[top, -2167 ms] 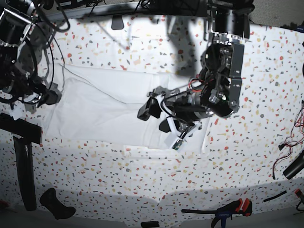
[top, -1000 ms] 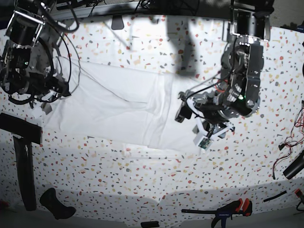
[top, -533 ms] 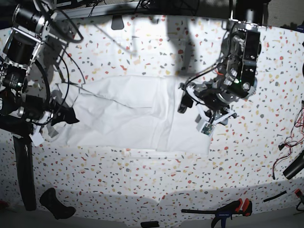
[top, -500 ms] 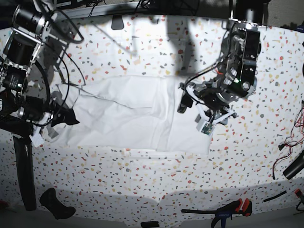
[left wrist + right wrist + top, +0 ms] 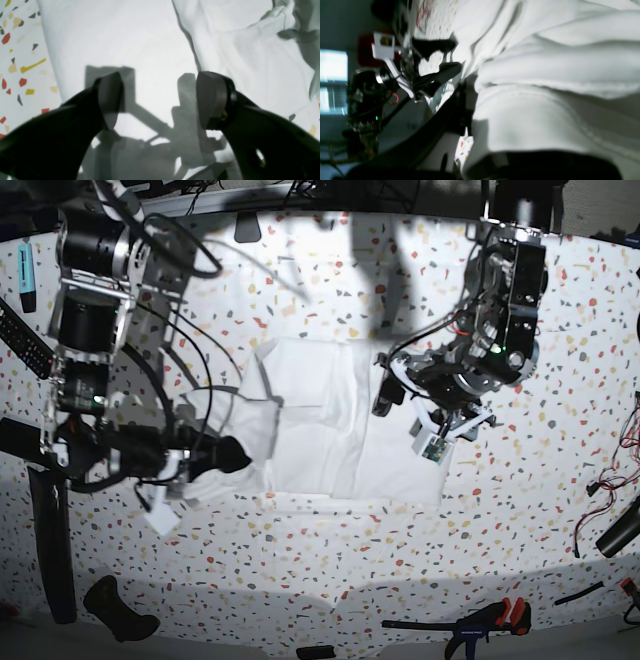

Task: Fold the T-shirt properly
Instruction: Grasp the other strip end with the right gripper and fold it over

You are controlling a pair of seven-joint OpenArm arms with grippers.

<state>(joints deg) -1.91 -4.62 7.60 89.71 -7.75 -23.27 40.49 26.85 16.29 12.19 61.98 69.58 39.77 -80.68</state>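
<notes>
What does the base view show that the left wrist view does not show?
Only the base view shows the whole T-shirt, the right tool shut on its gathered end, and a clamp near the front edge of the table. Only the left wrist view shows up close the left tool, its jaws open and empty above the cloth. Both show the white shirt on the speckled table.

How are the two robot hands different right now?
The left gripper has its fingers spread wide with nothing between them, hovering over the flat part of the T-shirt. The right gripper is shut on the shirt, with white cloth bunched around it. In the base view the left one is over the shirt's right end, the right one at its left end. Both have dark fingers.
</notes>
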